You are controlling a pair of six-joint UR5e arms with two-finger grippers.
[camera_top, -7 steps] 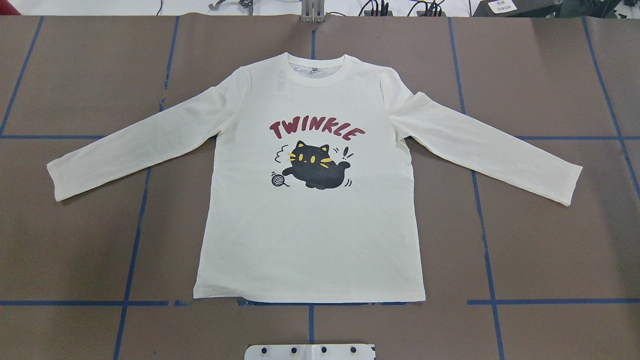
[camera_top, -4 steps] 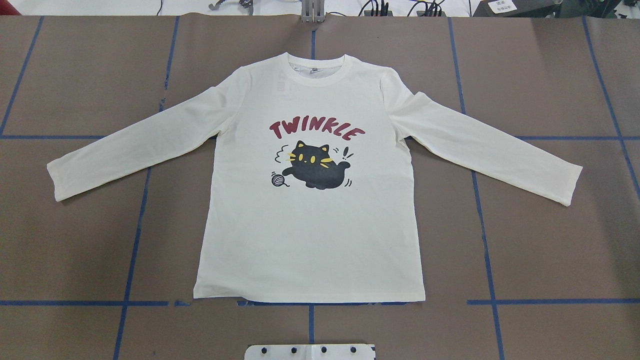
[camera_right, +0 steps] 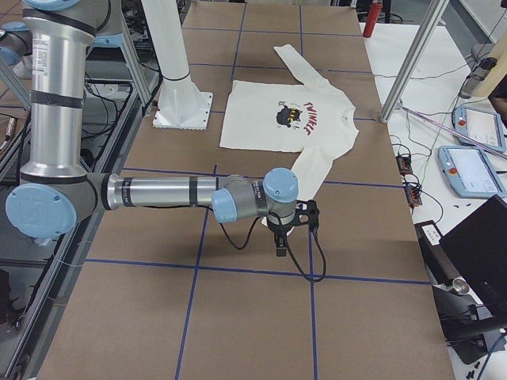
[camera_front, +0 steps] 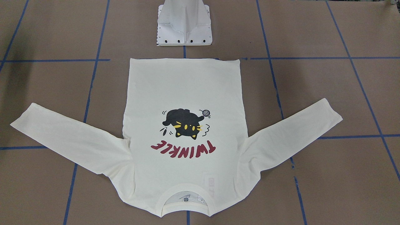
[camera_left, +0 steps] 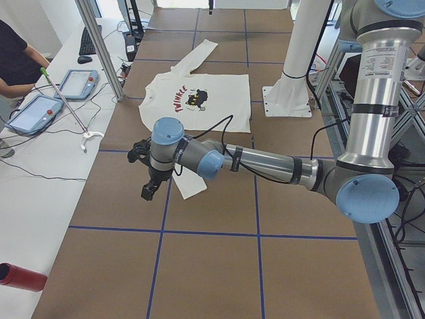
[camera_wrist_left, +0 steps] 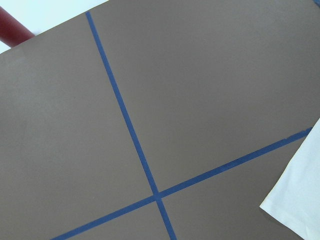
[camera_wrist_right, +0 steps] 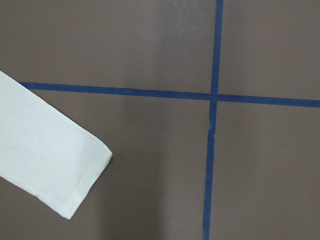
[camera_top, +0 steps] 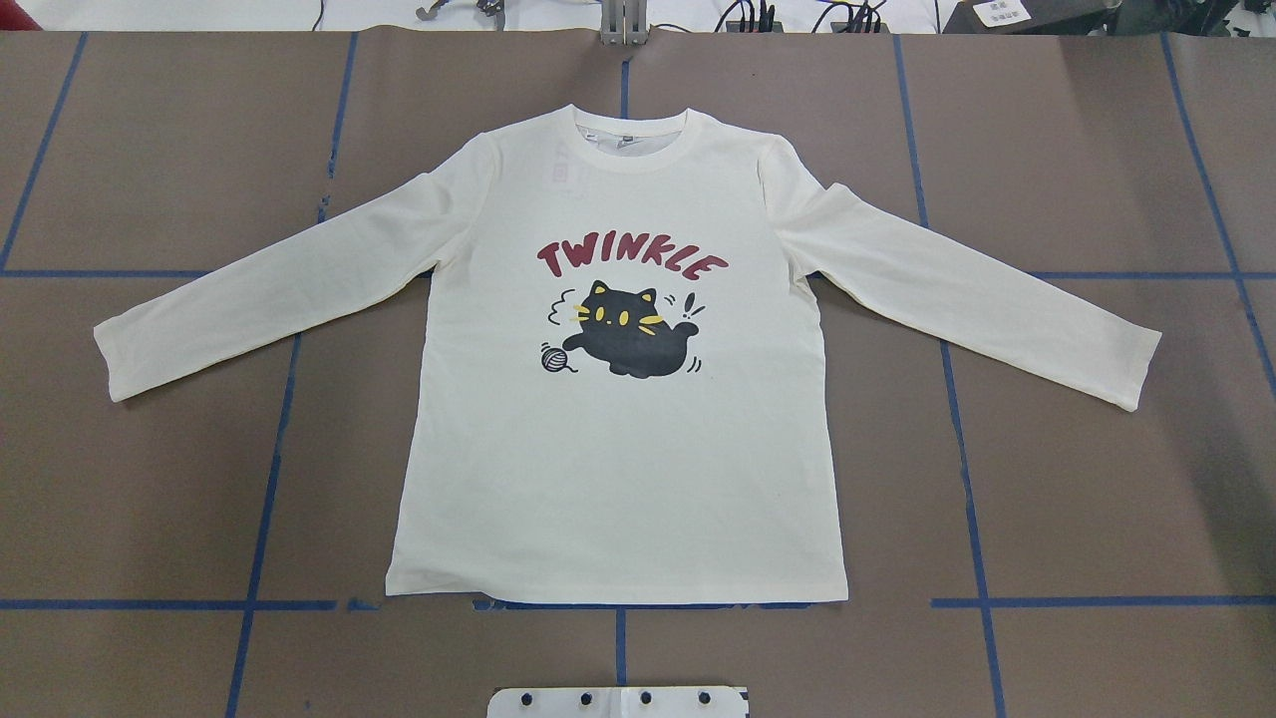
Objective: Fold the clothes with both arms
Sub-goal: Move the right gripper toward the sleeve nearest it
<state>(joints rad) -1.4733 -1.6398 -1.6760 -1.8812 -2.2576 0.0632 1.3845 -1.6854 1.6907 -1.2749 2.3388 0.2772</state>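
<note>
The cream-white long-sleeved shirt (camera_top: pixel 618 469) lies flat and face up in the middle of the table, its cat print and red "TWINKLE" lettering showing and both sleeves spread outward (camera_front: pixel 184 84). My left gripper (camera_left: pixel 147 189) hovers above the table just beyond the cuff of the sleeve on my left (camera_wrist_left: pixel 300 210). My right gripper (camera_right: pixel 280 244) hovers just beyond the other cuff (camera_wrist_right: pixel 50 170). Both grippers appear only in the side views, and both are open. Neither touches the shirt.
The white pedestal base (camera_front: pixel 184 28) stands at the shirt's hem side. Blue tape lines (camera_top: pixel 269 479) grid the brown table. A side bench holds teach pendants (camera_left: pixel 76 83), with a person's arm (camera_left: pixel 16 63) beside them. A red cylinder (camera_left: pixel 20 278) lies at the table's left end.
</note>
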